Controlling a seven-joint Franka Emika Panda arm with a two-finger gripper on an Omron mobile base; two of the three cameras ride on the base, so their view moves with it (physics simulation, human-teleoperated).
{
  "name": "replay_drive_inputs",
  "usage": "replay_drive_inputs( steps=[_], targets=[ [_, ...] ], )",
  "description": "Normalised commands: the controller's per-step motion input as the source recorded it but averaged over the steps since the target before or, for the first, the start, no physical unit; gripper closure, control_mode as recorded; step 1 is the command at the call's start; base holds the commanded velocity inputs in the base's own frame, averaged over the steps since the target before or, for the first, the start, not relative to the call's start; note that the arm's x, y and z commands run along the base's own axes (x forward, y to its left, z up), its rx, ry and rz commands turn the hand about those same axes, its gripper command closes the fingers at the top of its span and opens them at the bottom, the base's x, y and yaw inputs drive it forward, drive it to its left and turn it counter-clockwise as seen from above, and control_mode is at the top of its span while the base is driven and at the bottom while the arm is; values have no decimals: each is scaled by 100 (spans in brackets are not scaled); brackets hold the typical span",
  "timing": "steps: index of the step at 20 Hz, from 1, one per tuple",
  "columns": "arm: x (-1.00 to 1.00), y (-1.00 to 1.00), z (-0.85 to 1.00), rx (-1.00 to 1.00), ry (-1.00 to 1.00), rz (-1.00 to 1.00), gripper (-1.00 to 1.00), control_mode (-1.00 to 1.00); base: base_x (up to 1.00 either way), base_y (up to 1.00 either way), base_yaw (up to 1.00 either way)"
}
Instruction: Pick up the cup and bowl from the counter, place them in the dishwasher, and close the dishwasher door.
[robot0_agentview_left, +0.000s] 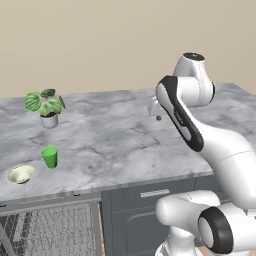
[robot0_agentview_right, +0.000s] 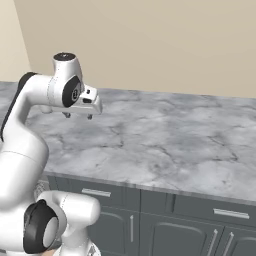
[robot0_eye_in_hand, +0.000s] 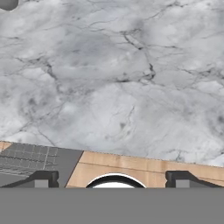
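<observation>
Bright even rendered light, soft faint shadows, sharp, no glare.

The counter (robot0_agentview_left: 125, 145) is smooth veined marble. On it, the cup (robot0_agentview_left: 49, 156) looks matt plastic. Below it, the rack (robot0_agentview_left: 55, 230) is grey wire mesh.

Plain beige wall (robot0_agentview_left: 100, 45) is running behind the whole worktop, w/ a 2nd beige wall (robot0_agentview_right: 11, 45) meeting it at a corner on the left in the right base view. Dark grey cabinets (robot0_agentview_right: 165, 220) are sitting below, drawer fronts & doors carrying slim silver handles (robot0_agentview_right: 231, 213). Light wood floor (robot0_eye_in_hand: 131, 168) is showing in the hand view. Small potted plant (robot0_agentview_left: 46, 106) is standing towards the back. Lighting is looking even, soft, no hard shadows.
</observation>
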Motion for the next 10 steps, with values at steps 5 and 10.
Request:
replay_drive_inputs(
  steps=[5,10],
  targets=[
    [0,31,-2,0,0,0,-100,-100,0,0,0],
    [0,32,-13,1,0,0,-100,-100,0,0,0]
  ],
)
